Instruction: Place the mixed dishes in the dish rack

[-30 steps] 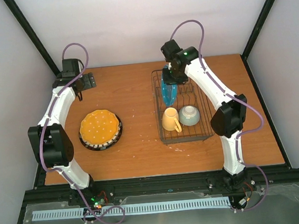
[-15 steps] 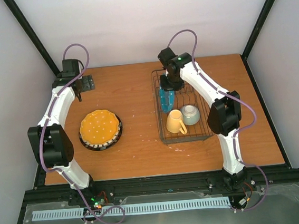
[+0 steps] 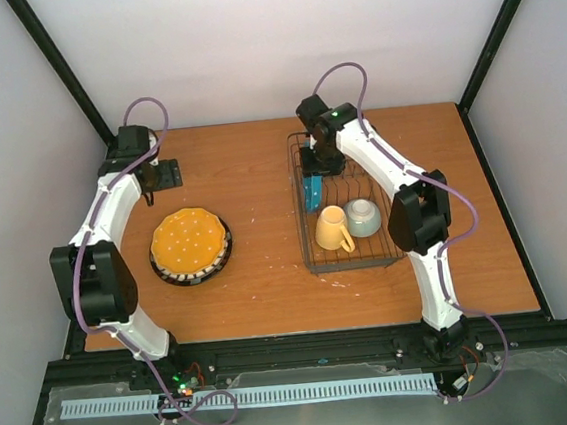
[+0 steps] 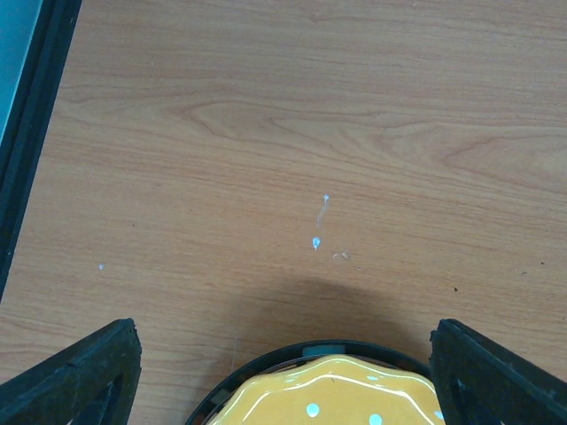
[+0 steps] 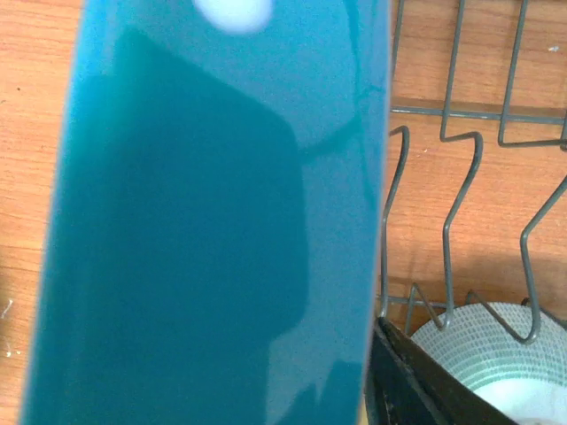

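Left claw (image 3: 162, 174): spread wide, empty, above the table (image 3: 250, 176).
Right claw (image 3: 317, 161): over the teal plate (image 5: 213, 221); 1 finger (image 5: 416, 394) shows beside it, grip cannot be told.
Teal plate: upright on edge at the rack's (image 3: 358, 251) far left.
Mug (image 3: 330, 228), bowl (image 3: 362, 217): side by side at the rack's near end.
Orange plate (image 3: 188, 240): tops a stack (image 3: 209, 270), well left of the rack.

Left gripper (image 3: 164, 174) out at 12 o'clock from its base, jaws wide apart. Right gripper (image 3: 311, 165) at 11 o'clock, aimed down, half open.
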Motion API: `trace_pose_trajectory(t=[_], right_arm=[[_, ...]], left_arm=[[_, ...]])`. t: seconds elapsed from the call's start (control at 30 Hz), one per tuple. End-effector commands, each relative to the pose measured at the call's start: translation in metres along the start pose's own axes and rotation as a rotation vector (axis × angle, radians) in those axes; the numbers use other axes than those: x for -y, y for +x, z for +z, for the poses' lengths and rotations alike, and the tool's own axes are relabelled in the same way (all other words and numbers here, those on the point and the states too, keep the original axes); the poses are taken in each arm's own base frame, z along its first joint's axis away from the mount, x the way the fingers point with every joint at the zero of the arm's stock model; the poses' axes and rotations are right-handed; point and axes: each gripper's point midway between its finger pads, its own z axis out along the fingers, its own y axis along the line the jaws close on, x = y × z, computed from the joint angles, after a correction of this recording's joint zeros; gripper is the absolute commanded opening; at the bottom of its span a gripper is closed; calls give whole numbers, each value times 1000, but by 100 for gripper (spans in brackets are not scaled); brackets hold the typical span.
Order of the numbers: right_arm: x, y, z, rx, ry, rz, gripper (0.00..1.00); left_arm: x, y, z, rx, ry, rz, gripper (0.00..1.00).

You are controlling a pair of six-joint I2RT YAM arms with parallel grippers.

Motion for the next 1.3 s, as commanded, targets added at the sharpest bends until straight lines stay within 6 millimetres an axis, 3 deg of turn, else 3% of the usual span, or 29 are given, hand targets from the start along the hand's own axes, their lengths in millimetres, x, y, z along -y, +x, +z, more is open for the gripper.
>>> trace_pose_trajectory(t=[0.0,0.17,0.3,0.53,0.67,0.83,1.03,1.27], right_arm=[[-1,3,-6,-5,1,-14,50],[2,-5,-24,54,13,-2,58],[11,-20,-52,141,5,34,62],[50,-44,-112,304,-9,132,65],[76,-55,-136,374,-10,169,66],[95,-58,-141,385,-6,178,66],[94,-53,-135,375,-35,172,66],[112,-53,-137,373,-38,190,66]], left_arm=[[-10,-5,-17,28,4,-11,88],[-14,11,-16,-8,124,-61,85],[-9,37,-11,-61,329,-161,72],[-9,83,9,-184,359,-178,67],[-10,101,17,-248,368,-172,60],[-24,106,20,-268,283,-159,60],[-35,115,22,-283,219,-147,60],[-43,132,29,-315,174,-146,60]])
